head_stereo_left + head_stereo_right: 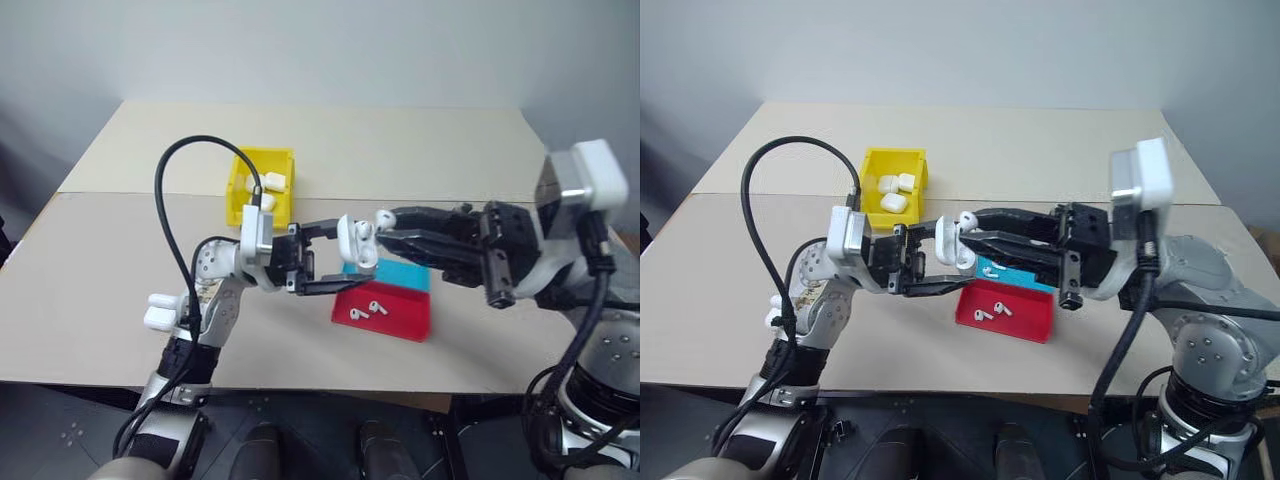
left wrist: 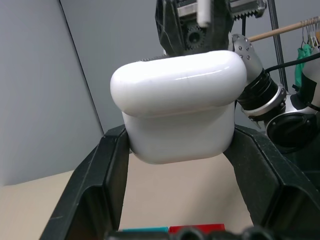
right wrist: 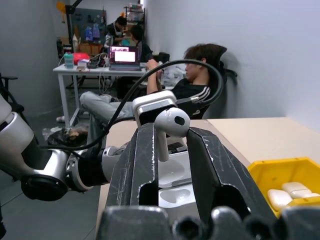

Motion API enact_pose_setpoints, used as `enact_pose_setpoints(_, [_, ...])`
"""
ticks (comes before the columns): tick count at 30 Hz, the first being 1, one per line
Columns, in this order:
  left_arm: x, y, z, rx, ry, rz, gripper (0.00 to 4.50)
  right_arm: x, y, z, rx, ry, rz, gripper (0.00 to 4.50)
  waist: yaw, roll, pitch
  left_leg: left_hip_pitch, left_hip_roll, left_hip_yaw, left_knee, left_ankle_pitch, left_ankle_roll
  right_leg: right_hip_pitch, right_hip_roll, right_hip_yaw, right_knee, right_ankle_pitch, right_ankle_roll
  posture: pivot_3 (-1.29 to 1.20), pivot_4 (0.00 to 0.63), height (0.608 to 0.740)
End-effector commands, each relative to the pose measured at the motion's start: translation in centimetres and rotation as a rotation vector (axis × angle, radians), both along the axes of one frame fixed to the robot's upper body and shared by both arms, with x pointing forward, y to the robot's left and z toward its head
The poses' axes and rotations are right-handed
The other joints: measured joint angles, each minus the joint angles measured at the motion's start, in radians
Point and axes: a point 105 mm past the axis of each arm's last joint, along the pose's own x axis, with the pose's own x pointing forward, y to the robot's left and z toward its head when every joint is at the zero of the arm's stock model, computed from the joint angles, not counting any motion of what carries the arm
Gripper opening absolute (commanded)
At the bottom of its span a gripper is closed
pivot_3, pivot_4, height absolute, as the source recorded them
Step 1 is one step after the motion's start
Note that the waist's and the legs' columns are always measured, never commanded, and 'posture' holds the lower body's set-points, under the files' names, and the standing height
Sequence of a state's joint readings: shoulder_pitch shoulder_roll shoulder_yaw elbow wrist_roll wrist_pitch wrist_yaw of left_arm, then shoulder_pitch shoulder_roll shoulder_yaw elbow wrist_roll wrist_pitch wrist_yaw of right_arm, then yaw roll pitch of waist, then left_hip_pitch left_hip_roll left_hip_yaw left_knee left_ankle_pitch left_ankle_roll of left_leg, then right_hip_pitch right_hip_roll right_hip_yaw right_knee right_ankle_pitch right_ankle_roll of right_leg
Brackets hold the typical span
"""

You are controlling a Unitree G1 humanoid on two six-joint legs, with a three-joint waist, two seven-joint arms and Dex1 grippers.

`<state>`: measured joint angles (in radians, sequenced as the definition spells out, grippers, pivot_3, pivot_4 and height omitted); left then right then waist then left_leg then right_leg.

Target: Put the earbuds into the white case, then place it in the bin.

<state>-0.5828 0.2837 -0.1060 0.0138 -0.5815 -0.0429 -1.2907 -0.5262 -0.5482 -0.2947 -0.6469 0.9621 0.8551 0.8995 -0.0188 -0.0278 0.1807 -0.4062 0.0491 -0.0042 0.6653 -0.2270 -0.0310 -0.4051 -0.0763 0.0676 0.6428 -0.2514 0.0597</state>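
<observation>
Our left gripper (image 1: 325,258) squeezes the white case (image 1: 352,243) between its two black fingers and holds it up in the air over the table (image 1: 420,150). Our right gripper (image 1: 381,222) pinches one earbud (image 3: 170,125) by its round head, with the thin stem hanging free, right beside the open case.

We think the earbud could slip, because it is tiny, smooth and shiny. It could also miss its little hole if the stem goes in crooked, and a hard push could knock the case loose.

We see the case is small, white and glossy, with its lid flipped open. Two more earbuds (image 1: 364,311) lie on the red tray (image 1: 405,320) below. More cases sit in the yellow bin (image 1: 240,185), farther back.
</observation>
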Motion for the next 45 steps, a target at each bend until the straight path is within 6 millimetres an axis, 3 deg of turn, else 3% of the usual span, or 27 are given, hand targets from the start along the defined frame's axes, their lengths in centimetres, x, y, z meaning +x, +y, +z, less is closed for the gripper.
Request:
enact_pose_setpoints(1, [-0.3,-0.1,0.9,-0.007,-0.046,-0.007,2.76,-0.2,0.4,-0.1,-0.012,-0.033,-0.002,0.87,0.001,0.000,0.000,0.000,0.000,0.000,0.000,0.000,0.000,0.000,0.000,0.000,0.000,0.000,0.000,0.00,0.150,0.740])
enact_pose_setpoints(32, [-0.5,-0.2,0.5,0.003,-0.061,0.009,2.76,0.4,0.3,-2.2,-0.092,-0.080,-0.048,0.87,0.003,0.000,0.000,0.000,0.000,0.000,0.000,0.000,0.000,0.000,0.000,0.000,0.000,0.000,0.000,0.00,0.150,0.740])
enact_pose_setpoints(34, [-0.5,-0.1,0.5,0.004,-0.061,0.010,2.76,0.4,0.4,-2.4,-0.105,-0.093,-0.051,1.40,0.003,0.000,0.000,0.000,0.000,0.000,0.000,0.000,0.000,0.000,0.000,0.000,0.000,0.000,0.000,0.00,0.150,0.740])
enact_pose_setpoints(45, [-0.4,-0.1,0.5,0.008,-0.061,0.011,2.76,0.6,0.3,-2.8,-0.130,-0.117,-0.070,1.40,0.004,0.000,0.000,0.000,0.000,0.000,0.000,0.000,0.000,0.000,0.000,0.000,0.000,0.000,0.000,0.00,0.150,0.740])
